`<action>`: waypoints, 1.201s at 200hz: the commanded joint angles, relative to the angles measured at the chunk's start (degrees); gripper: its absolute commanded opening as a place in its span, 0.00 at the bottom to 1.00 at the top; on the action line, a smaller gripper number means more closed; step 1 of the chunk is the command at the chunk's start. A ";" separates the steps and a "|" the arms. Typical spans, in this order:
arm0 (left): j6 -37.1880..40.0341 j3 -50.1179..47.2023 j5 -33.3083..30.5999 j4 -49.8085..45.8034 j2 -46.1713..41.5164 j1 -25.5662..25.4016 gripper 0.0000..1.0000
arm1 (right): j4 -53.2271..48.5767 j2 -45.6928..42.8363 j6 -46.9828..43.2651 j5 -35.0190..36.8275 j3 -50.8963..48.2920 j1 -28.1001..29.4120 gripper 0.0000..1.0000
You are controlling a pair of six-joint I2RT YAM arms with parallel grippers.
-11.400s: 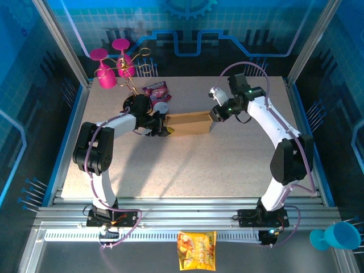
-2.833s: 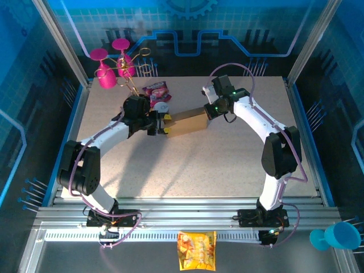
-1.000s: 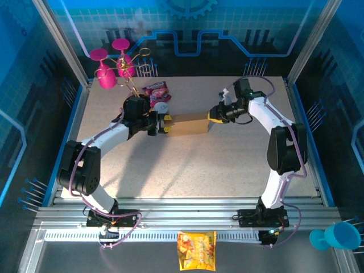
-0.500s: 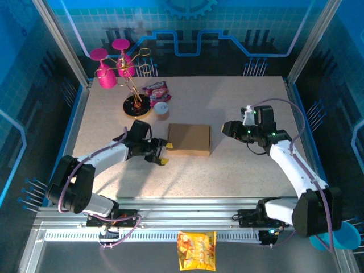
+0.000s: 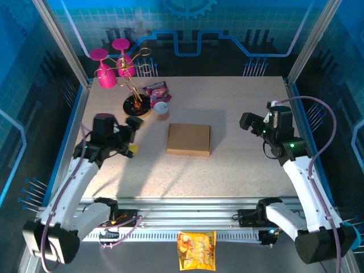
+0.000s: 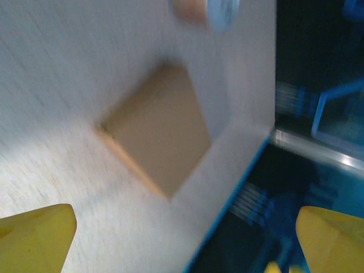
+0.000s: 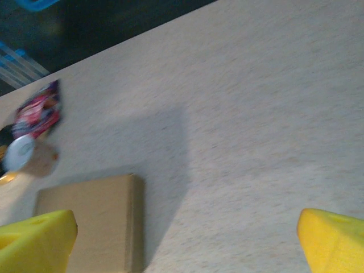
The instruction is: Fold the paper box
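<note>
Speckled grey worktop (image 5: 239,170) fills the middle of the top view, fenced by aluminium rails and blue panels. At its centre the paper box (image 5: 189,140) lies flat as a shut, shallow rectangle with no flap or tab sticking out, so the folding looks finished to me. All that seems left is checking that the lid holds.

The left pincer (image 5: 133,136) hangs at the box's left, well apart from it, its yellow tips spread wide and holding nothing. The right pincer (image 5: 256,116) is the same on the right side.

The lower and right parts of the worktop are bare and give plenty of room. Clutter sits at upper left: a small round tub (image 5: 161,108) near the box's top-left corner, a snack wrapper (image 5: 156,90) and a stand of pink glasses (image 5: 116,65).
</note>
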 commanded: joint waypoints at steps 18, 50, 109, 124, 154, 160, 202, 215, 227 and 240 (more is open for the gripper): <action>15.44 -4.80 -43.81 -13.80 -8.25 0.62 0.99 | 17.84 -6.38 -18.08 10.91 -20.66 -0.59 1.00; 42.28 -27.07 -47.49 24.00 -17.32 0.70 0.99 | 37.99 -5.30 -26.64 8.65 -34.52 -0.85 1.00; 58.28 -28.29 -35.17 59.44 11.45 2.15 0.99 | 66.79 19.47 -29.42 -7.79 -34.23 -5.50 1.00; 60.72 -26.12 -32.36 64.22 19.95 3.20 0.99 | 74.96 24.49 -27.08 -10.00 -33.55 -7.45 1.00; 67.79 -26.45 -27.82 75.73 27.61 4.52 0.99 | 83.02 31.06 -27.53 -17.08 -34.37 -8.31 1.00; 67.75 -29.09 -27.89 81.74 28.84 5.00 0.99 | 87.53 32.32 -28.15 -16.18 -36.22 -7.57 1.00; 67.10 -32.99 -22.87 92.28 34.01 6.82 0.99 | 97.89 34.12 -25.85 -8.36 -40.81 -6.97 1.00; 68.44 -30.72 -20.75 90.76 35.42 6.62 0.99 | 93.69 34.32 -26.82 -10.62 -38.42 -6.87 1.00; 68.32 -30.76 -20.36 90.12 35.25 6.78 0.99 | 86.64 34.24 -28.35 -13.54 -34.75 -6.63 1.00; 68.25 -30.96 -20.23 90.47 35.11 6.69 0.99 | 84.76 34.54 -29.96 -10.18 -33.60 -4.41 1.00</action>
